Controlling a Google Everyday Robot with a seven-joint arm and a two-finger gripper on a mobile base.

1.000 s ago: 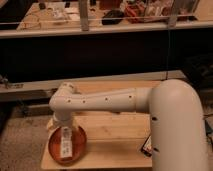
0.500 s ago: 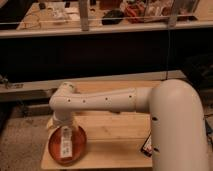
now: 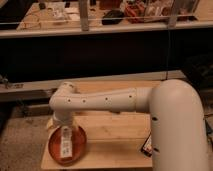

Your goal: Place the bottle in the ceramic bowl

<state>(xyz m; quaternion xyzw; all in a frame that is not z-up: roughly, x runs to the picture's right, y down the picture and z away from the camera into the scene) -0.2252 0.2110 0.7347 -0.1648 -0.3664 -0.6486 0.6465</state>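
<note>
The small orange-amber bottle (image 3: 66, 141) with a white label lies inside the shallow reddish-brown ceramic bowl (image 3: 54, 149) at the front left of the wooden table. My gripper (image 3: 64, 126) hangs from the white arm's wrist directly over the bowl, just above the bottle's top end. The wrist hides most of the gripper.
The wooden table (image 3: 115, 145) carries the bowl near its left front corner. My thick white arm (image 3: 175, 125) covers the table's right side. A small dark object (image 3: 148, 146) sits at the front edge by the arm. A dark counter wall stands behind.
</note>
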